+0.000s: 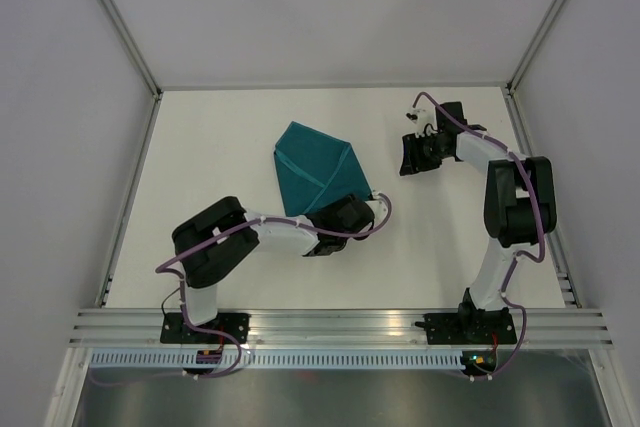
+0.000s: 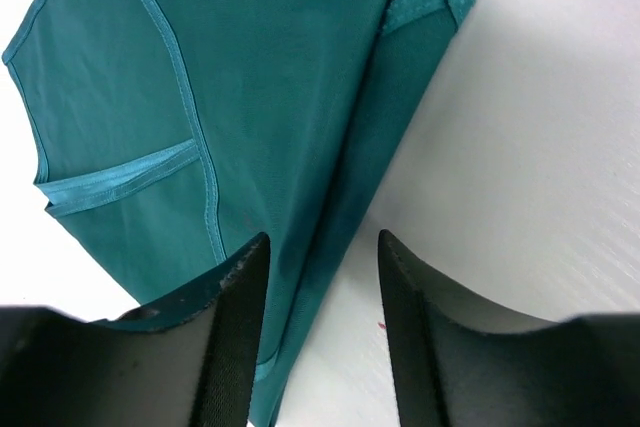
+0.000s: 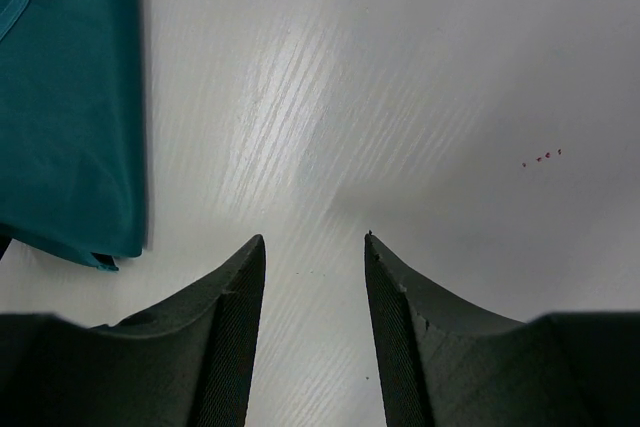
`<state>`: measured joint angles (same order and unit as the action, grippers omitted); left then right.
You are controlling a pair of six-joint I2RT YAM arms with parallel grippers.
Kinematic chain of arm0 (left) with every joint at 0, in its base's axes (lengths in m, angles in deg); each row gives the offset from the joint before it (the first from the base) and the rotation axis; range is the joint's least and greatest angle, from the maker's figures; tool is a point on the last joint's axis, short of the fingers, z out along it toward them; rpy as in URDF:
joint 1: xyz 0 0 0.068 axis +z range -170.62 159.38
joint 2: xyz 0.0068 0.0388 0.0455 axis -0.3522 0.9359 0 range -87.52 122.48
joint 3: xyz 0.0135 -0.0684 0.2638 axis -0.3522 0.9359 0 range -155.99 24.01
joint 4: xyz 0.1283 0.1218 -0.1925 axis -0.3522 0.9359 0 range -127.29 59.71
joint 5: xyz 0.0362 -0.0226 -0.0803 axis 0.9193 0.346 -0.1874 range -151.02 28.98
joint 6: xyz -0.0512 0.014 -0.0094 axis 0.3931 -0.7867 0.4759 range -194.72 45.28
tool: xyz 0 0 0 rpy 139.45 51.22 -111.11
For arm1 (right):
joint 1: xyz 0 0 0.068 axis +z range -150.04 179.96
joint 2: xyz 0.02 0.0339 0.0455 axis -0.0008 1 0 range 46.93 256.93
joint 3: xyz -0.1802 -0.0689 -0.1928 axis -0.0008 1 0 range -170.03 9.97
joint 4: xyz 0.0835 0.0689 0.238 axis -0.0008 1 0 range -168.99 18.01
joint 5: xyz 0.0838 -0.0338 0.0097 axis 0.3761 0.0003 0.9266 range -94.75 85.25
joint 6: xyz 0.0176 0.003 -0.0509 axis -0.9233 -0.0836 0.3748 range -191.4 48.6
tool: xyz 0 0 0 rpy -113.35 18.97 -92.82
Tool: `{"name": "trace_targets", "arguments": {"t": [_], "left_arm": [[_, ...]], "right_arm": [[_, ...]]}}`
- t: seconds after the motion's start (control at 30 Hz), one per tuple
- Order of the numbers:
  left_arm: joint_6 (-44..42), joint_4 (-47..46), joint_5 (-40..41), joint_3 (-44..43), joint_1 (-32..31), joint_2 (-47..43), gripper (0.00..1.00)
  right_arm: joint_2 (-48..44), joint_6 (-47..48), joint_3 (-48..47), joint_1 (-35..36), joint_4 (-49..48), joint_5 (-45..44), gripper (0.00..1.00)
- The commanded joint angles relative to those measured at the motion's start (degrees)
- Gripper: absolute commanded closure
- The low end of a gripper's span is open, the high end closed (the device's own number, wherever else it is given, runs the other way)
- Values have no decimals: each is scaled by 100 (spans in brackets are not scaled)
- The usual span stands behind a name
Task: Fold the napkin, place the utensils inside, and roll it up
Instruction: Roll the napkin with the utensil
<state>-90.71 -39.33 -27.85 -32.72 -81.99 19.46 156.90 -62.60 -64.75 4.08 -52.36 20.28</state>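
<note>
in the top view we saw the napkin (image 1: 315, 169) lying folded into an angular shape near the middle of the frame, on the white table (image 1: 210, 157). the left gripper (image 1: 343, 217) sat at the napkin's lower right corner. in the left wrist view its jaws were spread, and a folded edge of the teal cloth ran down between the fingers (image 2: 235, 327); we could not tell whether they touched it. the right gripper (image 1: 412, 155) was to the right of the napkin, apart from it. in its wrist view the jaws were spread over the white table surface, with the napkin in the upper left of the frame.
</note>
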Motion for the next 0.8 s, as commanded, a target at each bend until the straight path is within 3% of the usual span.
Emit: {"name": "trace_targets", "arguments": {"t": [0.0, 0.3, 0.6, 0.77], "left_arm": [[-133, 99, -73, -40, 116, 262, 51], [-124, 73, -170, -22, 265, 245, 67], [-124, 143, -434, -110, 335, 280, 91], [-115, 169, -723, -233, 423, 210, 96]], "right_arm": [[-362, -1, -219, -16, 53, 89, 50], [-459, 61, -193, -16, 61, 63, 51], [-644, 183, -52, -16, 26, 71, 52], [-793, 359, 80, -16, -62, 107, 53]]}}
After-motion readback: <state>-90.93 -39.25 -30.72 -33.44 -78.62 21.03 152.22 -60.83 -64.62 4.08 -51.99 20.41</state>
